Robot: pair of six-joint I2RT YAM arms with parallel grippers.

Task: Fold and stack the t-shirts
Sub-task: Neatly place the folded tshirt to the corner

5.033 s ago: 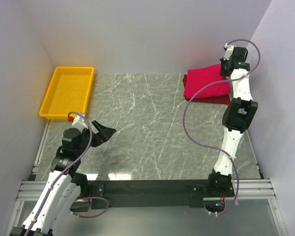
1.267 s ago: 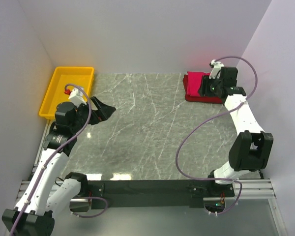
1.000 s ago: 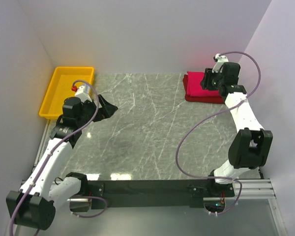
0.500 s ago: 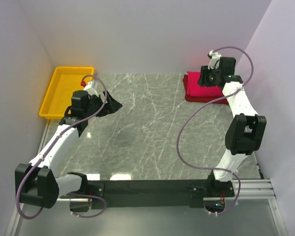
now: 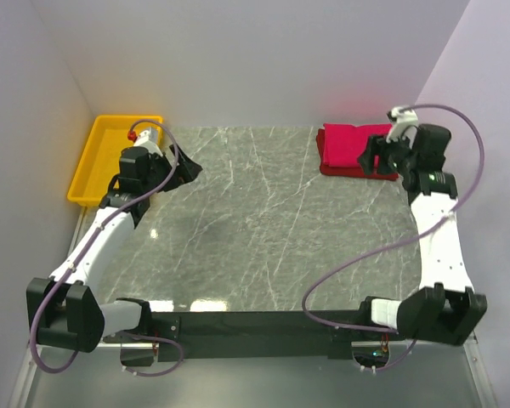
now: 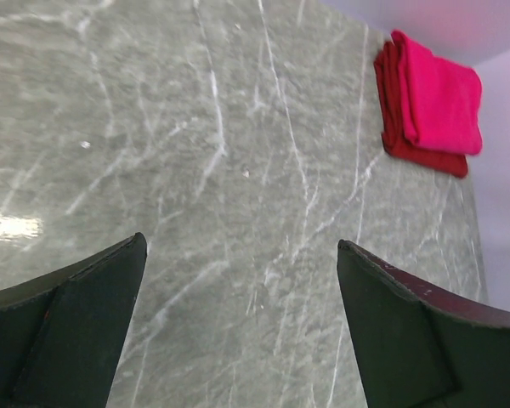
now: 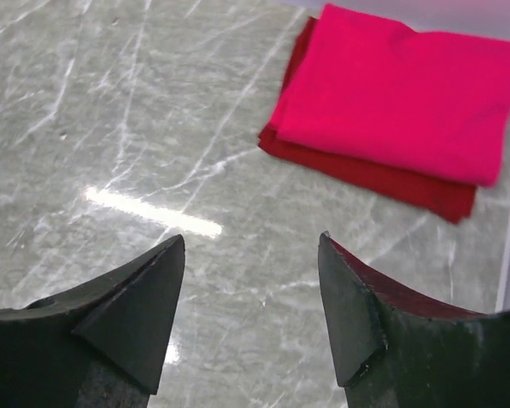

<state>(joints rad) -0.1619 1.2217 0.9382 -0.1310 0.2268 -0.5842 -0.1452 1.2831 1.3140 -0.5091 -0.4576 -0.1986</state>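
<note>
Top external: both t-shirts (image 5: pixel 350 153) lie folded and stacked in the far right corner of the marble table (image 5: pixel 263 221). The crimson-pink shirt (image 5: pixel 344 144) is on top of the maroon shirt (image 5: pixel 338 171), and the maroon shows only as a strip along the near and left edges. The stack is close to the back wall (image 5: pixel 255 68) and right wall (image 5: pixel 493 102), with little room behind it or to its right.

The right gripper (image 5: pixel 376 158) overlaps the stack's right end in this view. Its wrist camera shows the fingers spread with nothing between them, and the stack ahead of the tips, untouched. Its height off the table is hard to judge. The right arm (image 5: pixel 442 246) runs up along the right edge.

The left gripper (image 5: pixel 184 169) is just beside the yellow tray (image 5: pixel 98 166), fingers wide apart and empty over bare marble. The tray sits in the far left corner near the left wall (image 5: pixel 25 127). The middle of the table between the arms is open.
</note>
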